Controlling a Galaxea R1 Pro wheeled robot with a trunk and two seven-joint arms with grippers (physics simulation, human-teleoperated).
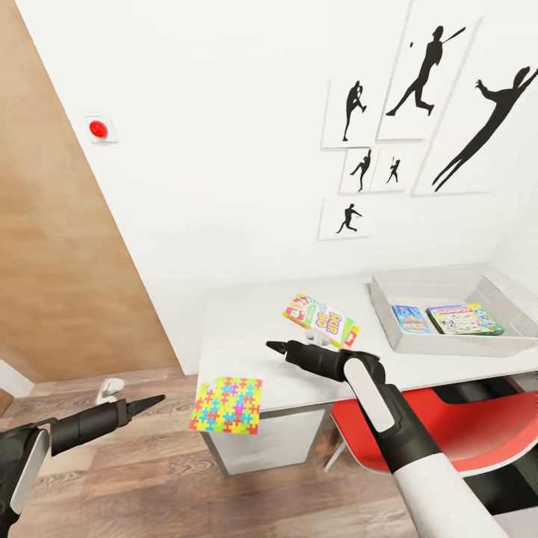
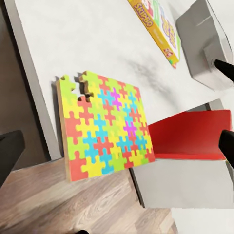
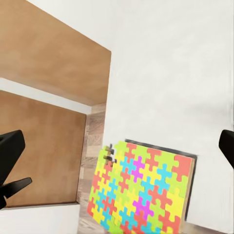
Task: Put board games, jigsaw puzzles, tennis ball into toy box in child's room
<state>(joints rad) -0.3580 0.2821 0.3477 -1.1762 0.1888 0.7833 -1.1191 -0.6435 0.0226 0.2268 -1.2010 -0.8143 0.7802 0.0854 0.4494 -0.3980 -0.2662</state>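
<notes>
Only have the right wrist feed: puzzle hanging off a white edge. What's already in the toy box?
Observer: Two game boxes lie in the toy box: a blue one and a larger green-edged one.
Operator: SKIP BO?
Observer: The SKIP BO box is on the table, just beyond the right gripper, not in the toy box.
Operator: Left arm?
Observer: The left gripper hangs over the floor, left of the table, jaws open, holding nothing.

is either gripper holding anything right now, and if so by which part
Nothing is held. The left gripper hangs over the floor, and the right gripper hovers above the table, near the puzzle overhanging its edge.
</notes>
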